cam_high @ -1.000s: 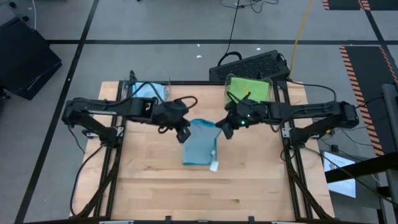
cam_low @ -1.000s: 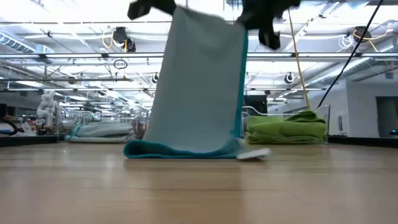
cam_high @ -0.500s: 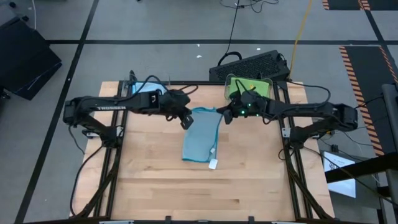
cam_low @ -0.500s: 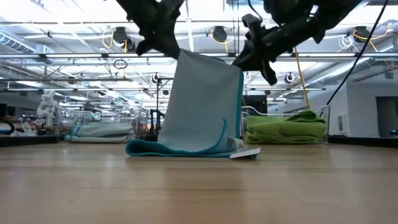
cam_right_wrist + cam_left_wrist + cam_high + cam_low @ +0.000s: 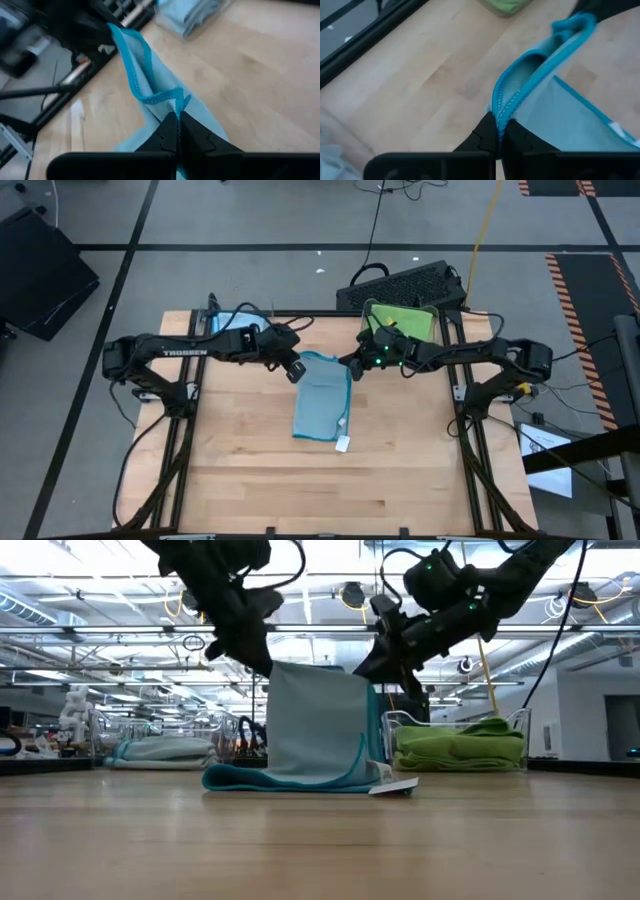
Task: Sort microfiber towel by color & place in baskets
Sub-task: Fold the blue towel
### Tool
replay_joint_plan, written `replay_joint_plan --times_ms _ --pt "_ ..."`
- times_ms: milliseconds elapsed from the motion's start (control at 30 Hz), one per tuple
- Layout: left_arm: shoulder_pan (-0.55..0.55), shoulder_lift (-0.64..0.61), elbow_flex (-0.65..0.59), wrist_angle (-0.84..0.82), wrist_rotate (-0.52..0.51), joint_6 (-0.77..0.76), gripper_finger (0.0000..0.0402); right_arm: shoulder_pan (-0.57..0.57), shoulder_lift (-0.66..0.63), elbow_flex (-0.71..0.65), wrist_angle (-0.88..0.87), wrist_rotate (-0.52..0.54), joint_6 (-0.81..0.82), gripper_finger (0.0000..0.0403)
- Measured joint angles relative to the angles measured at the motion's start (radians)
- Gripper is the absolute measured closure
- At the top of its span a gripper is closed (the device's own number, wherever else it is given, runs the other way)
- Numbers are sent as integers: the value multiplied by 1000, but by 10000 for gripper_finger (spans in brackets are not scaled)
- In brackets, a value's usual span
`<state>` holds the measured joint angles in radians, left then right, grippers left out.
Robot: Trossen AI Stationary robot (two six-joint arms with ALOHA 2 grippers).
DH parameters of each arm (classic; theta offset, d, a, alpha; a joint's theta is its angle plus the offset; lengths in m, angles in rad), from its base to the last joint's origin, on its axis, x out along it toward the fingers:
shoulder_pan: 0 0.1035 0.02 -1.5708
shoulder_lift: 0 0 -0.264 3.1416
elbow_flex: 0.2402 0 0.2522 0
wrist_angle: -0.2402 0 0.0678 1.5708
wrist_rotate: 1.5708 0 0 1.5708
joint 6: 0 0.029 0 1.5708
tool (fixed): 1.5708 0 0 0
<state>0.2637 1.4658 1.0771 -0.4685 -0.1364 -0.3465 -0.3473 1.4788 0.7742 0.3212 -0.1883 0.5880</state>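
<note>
A light blue microfiber towel (image 5: 322,398) with a teal hem stands up from the table between my two grippers, its near end (image 5: 290,780) lying on the wood. My left gripper (image 5: 296,372) and my right gripper (image 5: 351,370) are each shut on a far corner of it. The left basket (image 5: 238,326) at the far left holds light blue towels. The right basket (image 5: 402,320) at the far right holds green towels (image 5: 460,743). My left gripper pinches the towel's far left corner (image 5: 500,116) at the teal hem between its two fingers, slanting down from the table's left. The raised edge sags slackly toward the other gripper. My right gripper pinches the far right corner (image 5: 175,104) at the hem between its two fingers, coming from the table's right and slanting slightly down. The cloth hangs from it down to the table.
A white tag (image 5: 343,444) lies at the towel's near right corner. A black case (image 5: 402,284) sits beyond the table's far edge, behind the right basket. Bare wood stretches across the near half of the table (image 5: 320,490).
Both grippers have sunk and gone toward the table's far edge, staying shut on the towel's corners. The towel's raised edge has come down with them and stands lower, while its near end has stayed on the table.
</note>
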Motion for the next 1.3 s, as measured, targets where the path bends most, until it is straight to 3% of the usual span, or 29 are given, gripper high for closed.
replay_joint_plan --times_ms 400,767,1067,1300 --pt "94 0 -5 93 6 -43 394 -121 -29 0 60 -49 14 402" --pt "60 0 -5 17 -6 -152 394 -146 65 1 166 -53 -12 402" --pt "90 -2 -5 -29 -73 -125 394 -151 117 52 193 -101 -57 402" --pt "114 -34 -6 -63 -62 -107 394 -152 158 124 149 -115 -75 401"
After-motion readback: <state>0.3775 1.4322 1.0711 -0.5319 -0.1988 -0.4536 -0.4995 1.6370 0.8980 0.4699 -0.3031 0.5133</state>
